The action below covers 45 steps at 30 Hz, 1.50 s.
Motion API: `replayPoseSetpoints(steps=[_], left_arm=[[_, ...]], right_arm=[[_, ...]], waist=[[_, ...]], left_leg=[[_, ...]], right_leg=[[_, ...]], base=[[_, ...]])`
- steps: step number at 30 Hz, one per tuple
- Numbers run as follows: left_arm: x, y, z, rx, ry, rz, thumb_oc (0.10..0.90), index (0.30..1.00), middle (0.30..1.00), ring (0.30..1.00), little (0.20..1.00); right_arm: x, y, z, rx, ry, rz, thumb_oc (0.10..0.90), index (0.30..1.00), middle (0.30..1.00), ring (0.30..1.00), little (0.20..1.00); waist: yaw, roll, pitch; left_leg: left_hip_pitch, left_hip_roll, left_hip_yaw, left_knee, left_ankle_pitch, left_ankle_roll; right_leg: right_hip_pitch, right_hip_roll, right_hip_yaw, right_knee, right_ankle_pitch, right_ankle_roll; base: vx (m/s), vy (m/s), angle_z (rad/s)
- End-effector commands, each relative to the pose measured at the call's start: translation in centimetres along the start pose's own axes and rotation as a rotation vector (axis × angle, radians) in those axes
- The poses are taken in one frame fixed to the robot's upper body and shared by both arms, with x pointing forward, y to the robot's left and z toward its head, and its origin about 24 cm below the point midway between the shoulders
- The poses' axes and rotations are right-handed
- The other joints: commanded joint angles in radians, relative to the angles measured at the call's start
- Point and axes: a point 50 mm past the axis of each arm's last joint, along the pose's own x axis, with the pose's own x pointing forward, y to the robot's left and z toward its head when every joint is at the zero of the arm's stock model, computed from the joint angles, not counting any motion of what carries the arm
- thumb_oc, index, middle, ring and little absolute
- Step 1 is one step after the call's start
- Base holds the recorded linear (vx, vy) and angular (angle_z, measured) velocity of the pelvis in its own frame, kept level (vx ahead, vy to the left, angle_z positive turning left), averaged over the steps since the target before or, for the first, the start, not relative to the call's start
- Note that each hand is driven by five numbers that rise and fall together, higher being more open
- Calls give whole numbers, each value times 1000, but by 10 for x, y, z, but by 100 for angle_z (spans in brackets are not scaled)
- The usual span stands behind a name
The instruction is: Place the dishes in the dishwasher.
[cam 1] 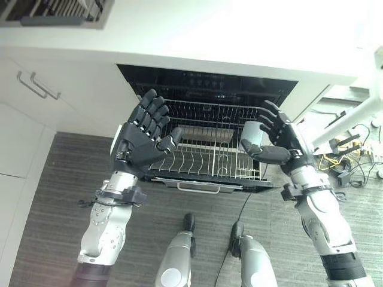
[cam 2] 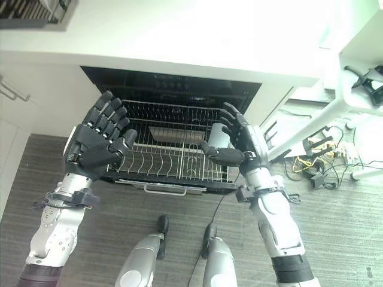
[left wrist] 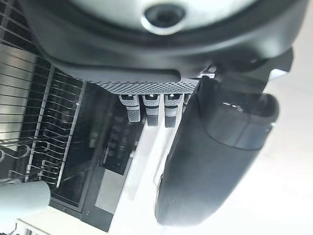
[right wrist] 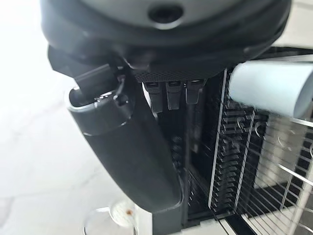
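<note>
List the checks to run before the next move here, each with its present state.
1. Rack pulled out: ok, it stands out of the dishwasher.
2. Left hand free: ok, fingers straight, holding nothing.
3. Right hand free: ok, open, raised over the rack's right end.
4. Cup seated in the rack: cannot tell, the right hand partly covers it.
5. Free slots in the rack: ok, the front tines are bare.
6. More dishes to load: cannot tell; none is visible within reach.

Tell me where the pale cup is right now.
In the left eye view the pale cup lies in the pulled-out dishwasher rack, at its right side, just beyond the open right hand.
</note>
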Motion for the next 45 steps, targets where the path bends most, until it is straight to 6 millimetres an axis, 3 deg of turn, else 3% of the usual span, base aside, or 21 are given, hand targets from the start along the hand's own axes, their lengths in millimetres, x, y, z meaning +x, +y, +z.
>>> replayPoseSetpoints(steps=[1,5,8,10,12,13,16,20,22,24,25,26,28,30,31,32,36,38,40,44,45], left_arm=[[-4,-13,25,46,-149,-131,800,900,900,900,900],[-15,-4,26,59,-109,-134,800,900,900,900,900],[-17,2,28,83,-99,-126,800,900,900,900,900],[-18,5,30,85,-107,-114,800,900,900,900,900],[-17,7,30,74,-115,-106,800,900,900,900,900],[-16,8,29,63,-116,-103,800,900,900,900,900],[-19,11,24,45,-108,-85,800,900,900,900,900],[-24,15,21,4,-103,-71,800,900,900,900,900],[-20,12,19,-8,-94,-81,800,900,900,900,900],[-18,9,18,-13,-92,-92,800,900,900,900,900],[-18,7,18,-18,-95,-102,800,900,900,900,900],[-18,5,18,-31,-98,-112,800,900,900,900,900],[-18,3,18,-48,-98,-121,800,900,900,900,900],[-20,3,19,-46,-109,-114,800,900,900,900,900],[-27,6,23,-51,-133,-86,800,900,900,900,900],[-30,7,24,-59,-141,-76,800,900,900,900,900],[-34,10,19,-65,-149,-75,800,900,900,900,900],[-35,10,21,-62,-163,-81,800,900,900,900,900],[-36,12,24,-61,-178,-78,800,900,900,900,900],[-28,14,33,-60,-196,-82,800,900,900,900,900],[-21,13,36,-51,-198,-104,800,900,900,900,900]], right_arm=[[13,6,45,40,-282,65,800,900,900,900,900],[-2,-5,42,2,-268,26,800,900,900,900,900],[-5,-5,41,16,-272,25,800,900,900,900,900],[-5,-6,43,10,-279,37,800,900,900,900,900],[-5,-8,42,2,-274,31,800,900,900,900,900],[-4,-9,42,5,-276,31,800,900,900,900,900],[-6,-11,40,9,-279,39,800,900,900,900,900],[-12,-16,41,-20,-271,31,800,900,900,900,900],[-6,-15,43,-32,-270,35,800,900,900,900,900],[-7,-19,45,-46,-271,24,800,900,900,900,900],[-8,-20,45,-56,-274,17,800,900,900,900,900],[-10,-23,47,-70,-281,4,800,900,900,900,900],[-11,-26,48,-95,-284,-11,800,900,900,900,900],[-10,-26,49,-103,-282,3,800,900,900,900,900],[-12,-27,50,-111,-275,28,800,900,900,900,900],[-13,-29,52,-119,-271,32,800,900,900,900,900],[-11,-35,56,-139,-265,36,800,900,900,900,900],[-12,-38,60,-156,-266,37,800,900,900,900,900],[-8,-40,63,-169,-271,38,800,900,900,900,900],[-4,-38,70,-165,-303,14,800,900,900,900,900],[-4,-40,72,-158,-321,-25,800,900,900,900,900]], waist=[[-11,15,-159],[-29,8,-190],[-30,17,-202],[-32,27,-205],[-42,17,-212],[-41,12,-214],[-32,-7,-231],[-41,-2,-239],[-47,7,-244],[-45,-10,-236],[-42,-22,-225],[-44,-37,-210],[-54,-46,-197],[-57,-35,-195],[-51,-17,-216],[-51,-12,-224],[-72,-3,-249],[-79,9,-259],[-76,34,-264],[-84,44,-270],[-84,33,-269]], left_leg=[[64,10,18,14,-97,-1],[112,-37,3,14,-135,29],[126,-33,17,14,-143,44],[126,-28,17,14,-136,52],[125,-53,-2,14,-129,52],[125,-63,-2,14,-128,51],[126,-86,23,14,-131,49],[133,-75,45,14,-121,42],[158,-64,73,14,-119,37],[186,-71,118,14,-70,18],[180,-68,135,14,2,-11],[169,-31,181,16,69,-38],[161,38,211,14,67,-44],[150,73,153,14,39,-42],[95,128,38,14,70,-64],[75,165,-3,14,106,-80],[51,309,-66,14,185,-121],[69,326,-75,14,184,-130],[90,303,-104,14,165,-136],[133,258,-28,14,24,-132],[143,213,-27,14,-48,-111]], right_leg=[[32,-32,43,-76,64,55],[71,-49,81,-76,128,78],[115,-25,22,-76,171,79],[143,43,-5,-76,140,65],[160,162,36,-76,88,26],[166,183,39,-76,74,16],[172,197,34,-76,20,-6],[173,197,45,-76,12,-10],[182,204,47,-76,-35,-36],[198,181,44,-76,-58,-56],[208,167,42,-76,-58,-66],[214,145,28,-76,-50,-73],[214,128,16,-76,-38,-75],[214,136,33,-76,-37,-70],[199,157,80,-76,-40,-72],[196,160,100,-76,-45,-74],[183,114,118,-76,-56,-72],[174,86,116,-76,-56,-64],[162,68,131,-76,-55,-52],[143,-10,133,-76,-13,15],[138,-51,150,-76,12,57]], base=[[112,338,-30],[59,297,-27],[10,152,-25],[-13,79,-29],[-1,-10,-33],[9,-42,-23],[58,-80,-27],[78,-93,-10],[89,-147,5],[52,-106,9],[8,-94,8],[-23,-56,13],[-36,51,20],[-9,276,31],[8,436,3],[35,484,-44],[29,408,-68],[-5,511,-26],[-9,584,-18],[-45,597,-15],[-28,694,-4]])
